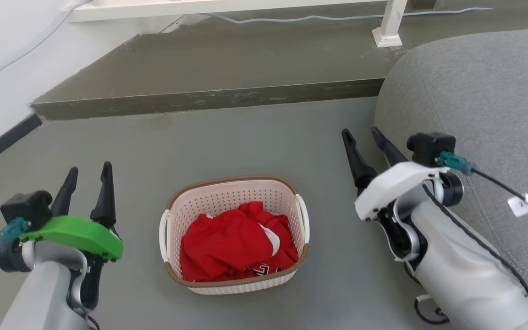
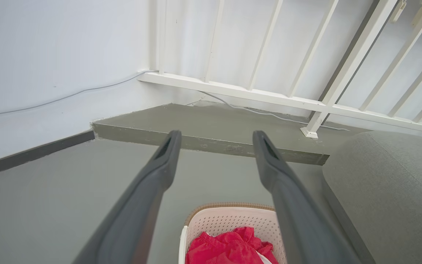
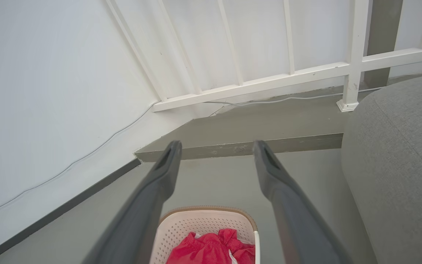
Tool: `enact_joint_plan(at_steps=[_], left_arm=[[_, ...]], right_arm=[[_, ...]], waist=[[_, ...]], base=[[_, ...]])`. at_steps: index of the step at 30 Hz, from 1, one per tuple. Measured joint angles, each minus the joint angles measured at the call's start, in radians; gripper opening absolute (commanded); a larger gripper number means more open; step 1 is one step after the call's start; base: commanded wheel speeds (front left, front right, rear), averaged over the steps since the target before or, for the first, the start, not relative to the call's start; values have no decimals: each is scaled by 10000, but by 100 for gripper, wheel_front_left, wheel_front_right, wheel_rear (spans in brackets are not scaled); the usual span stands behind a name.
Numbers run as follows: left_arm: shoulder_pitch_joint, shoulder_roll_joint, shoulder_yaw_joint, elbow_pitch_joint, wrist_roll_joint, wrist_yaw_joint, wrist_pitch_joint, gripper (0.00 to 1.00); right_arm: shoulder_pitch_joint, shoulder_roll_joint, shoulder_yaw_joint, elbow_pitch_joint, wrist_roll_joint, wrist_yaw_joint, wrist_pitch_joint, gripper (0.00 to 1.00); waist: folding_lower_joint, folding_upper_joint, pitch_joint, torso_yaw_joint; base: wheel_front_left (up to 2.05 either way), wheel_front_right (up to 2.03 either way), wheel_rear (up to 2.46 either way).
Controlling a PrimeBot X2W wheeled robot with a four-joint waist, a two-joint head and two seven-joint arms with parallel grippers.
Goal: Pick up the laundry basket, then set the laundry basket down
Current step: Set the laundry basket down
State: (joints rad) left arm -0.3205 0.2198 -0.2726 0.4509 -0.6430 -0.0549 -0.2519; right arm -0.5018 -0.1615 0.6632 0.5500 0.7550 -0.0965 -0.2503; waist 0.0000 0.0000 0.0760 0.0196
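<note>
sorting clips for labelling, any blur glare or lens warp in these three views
Head view: soft even light, no glare, laundry basket sharp with a faint shadow. Left wrist view: wide-angle stretch fans the railing bars, left claw softer toward the bottom edge. Right wrist view: same stretch, right claw likewise, white wall bright but not blown out.

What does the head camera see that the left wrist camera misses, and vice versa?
Head camera, not the wrist: the whole laundry basket with both white handles, and the open right tool. Left wrist, not the head: the slanted white railing bars. Both: the open left tool, red clothing in the basket, the grey cushion, the raised step.
</note>
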Motion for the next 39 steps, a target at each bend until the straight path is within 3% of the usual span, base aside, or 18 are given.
enact_joint_plan(at_steps=[20,39], left_arm=[[1337,-462,826,-1473,1244,201,0,100],[1801,-851,1333,-1852,1659,144,0,100]], right_arm=[[1632,38,-1007,-1473,-1927,-192,-15,100],[2318,305,-1490,-1712,-2343,-196,-15,100]], waist=[[0,0,35,-105],[0,0,155,-45]], base=[[0,0,0],[0,0,0]])
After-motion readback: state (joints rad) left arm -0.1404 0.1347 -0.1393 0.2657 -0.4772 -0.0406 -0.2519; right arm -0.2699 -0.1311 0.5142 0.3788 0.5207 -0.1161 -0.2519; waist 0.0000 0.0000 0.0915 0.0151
